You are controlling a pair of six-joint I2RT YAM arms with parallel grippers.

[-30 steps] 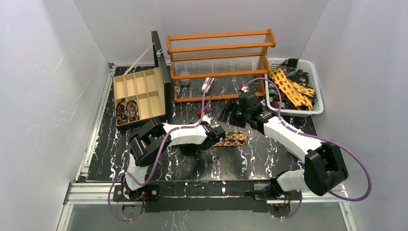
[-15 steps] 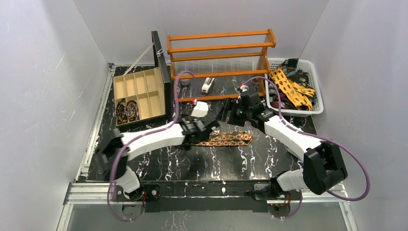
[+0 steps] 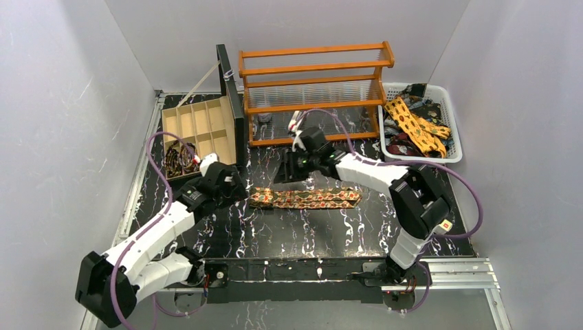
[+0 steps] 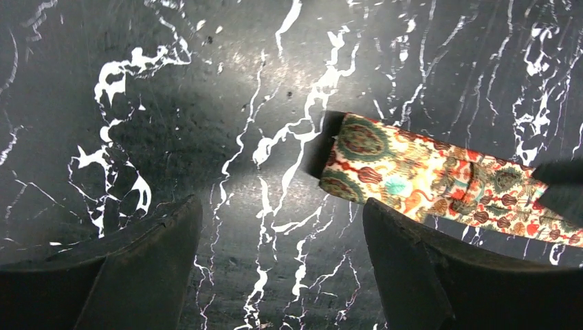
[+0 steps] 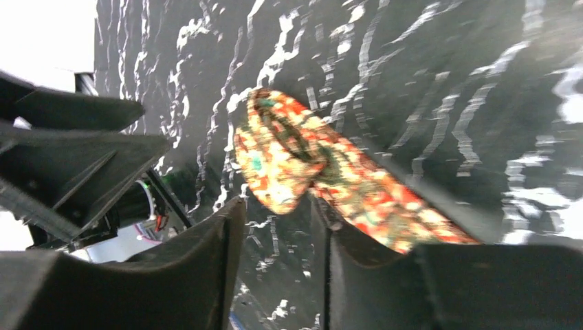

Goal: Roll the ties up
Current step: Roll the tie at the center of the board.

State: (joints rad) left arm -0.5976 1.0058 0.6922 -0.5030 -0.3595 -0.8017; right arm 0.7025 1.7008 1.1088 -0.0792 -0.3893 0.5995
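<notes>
Marbled table (image 4: 206,103) holds the tie (image 4: 426,172) flat, just beside left tool (image 4: 280,206).

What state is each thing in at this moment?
Brown-red patterned fabric tie, unrolled, flat on the black marbled table.
Wooden compartment box, lid open, coiled ties inside.
White plastic basket, holding loose ties.
Left gripper, open, empty.
Right gripper, open, empty.

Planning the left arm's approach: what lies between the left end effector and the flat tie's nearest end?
Only bare black table. The left wrist view shows the open left end effector short of the tie, nothing between them.
</notes>
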